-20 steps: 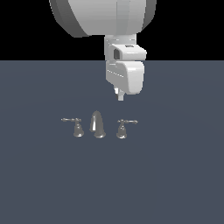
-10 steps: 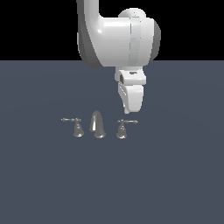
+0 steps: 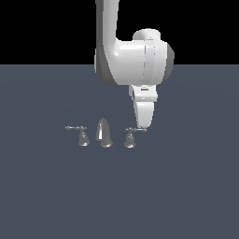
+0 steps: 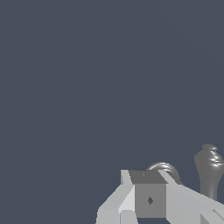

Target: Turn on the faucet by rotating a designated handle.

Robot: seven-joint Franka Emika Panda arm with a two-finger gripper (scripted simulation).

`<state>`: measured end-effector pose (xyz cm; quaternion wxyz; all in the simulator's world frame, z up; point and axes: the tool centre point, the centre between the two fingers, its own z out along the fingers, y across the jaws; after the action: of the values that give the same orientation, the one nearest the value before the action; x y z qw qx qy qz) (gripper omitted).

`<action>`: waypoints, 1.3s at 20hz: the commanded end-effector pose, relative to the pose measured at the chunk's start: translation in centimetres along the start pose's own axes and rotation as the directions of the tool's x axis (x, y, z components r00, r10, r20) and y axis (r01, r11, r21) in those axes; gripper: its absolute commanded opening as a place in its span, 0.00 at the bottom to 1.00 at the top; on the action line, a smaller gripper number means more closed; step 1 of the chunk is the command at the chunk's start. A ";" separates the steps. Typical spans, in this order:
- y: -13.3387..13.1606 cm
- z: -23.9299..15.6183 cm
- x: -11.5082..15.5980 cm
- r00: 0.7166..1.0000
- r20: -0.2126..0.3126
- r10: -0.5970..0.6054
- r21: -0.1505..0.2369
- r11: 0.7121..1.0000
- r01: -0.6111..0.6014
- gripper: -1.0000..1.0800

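Arm has swung across and descended; gripper (image 3: 143,125) now hangs at the lever tip of the handle (image 3: 130,138), exterior view's right of the spout (image 3: 103,133); jaw opening cannot be told; contact seems imminent, rotation not yet begun.

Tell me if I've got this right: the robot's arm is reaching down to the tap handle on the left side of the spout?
Not quite. The arm is reaching down, but its gripper is at the handle on the exterior view's right of the spout, just above its thin lever. The other handle, on that view's left, stands alone. The exterior view shows this.
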<state>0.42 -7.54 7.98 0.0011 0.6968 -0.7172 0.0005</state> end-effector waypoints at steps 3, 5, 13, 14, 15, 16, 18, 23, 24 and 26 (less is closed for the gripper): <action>-0.2 0.3 0.2 1.000 0.002 0.016 0.001 1.000 -0.016 0.00; -0.2 0.3 0.2 1.000 0.002 0.016 0.001 1.000 -0.016 0.00; 1.8 0.3 1.1 1.000 0.001 0.015 0.000 1.000 -0.015 0.00; 2.1 0.3 1.3 1.000 0.001 0.015 0.000 1.000 -0.015 0.00; 2.4 0.3 1.5 1.000 0.002 0.016 0.001 1.000 -0.016 0.00; 2.8 0.3 1.6 1.000 0.002 0.016 0.001 1.000 -0.016 0.00; 3.4 0.3 1.9 1.000 0.002 0.016 0.001 1.000 -0.016 0.00; 3.8 0.3 1.1 1.000 0.004 0.008 0.007 1.000 -0.008 0.00; 4.1 0.3 1.0 1.000 0.004 0.008 0.006 1.000 -0.008 0.00; 4.8 0.3 1.0 1.000 0.004 0.010 0.005 1.000 -0.010 0.00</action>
<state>-3.29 -8.47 7.67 -0.0066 0.6936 -0.7203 0.0057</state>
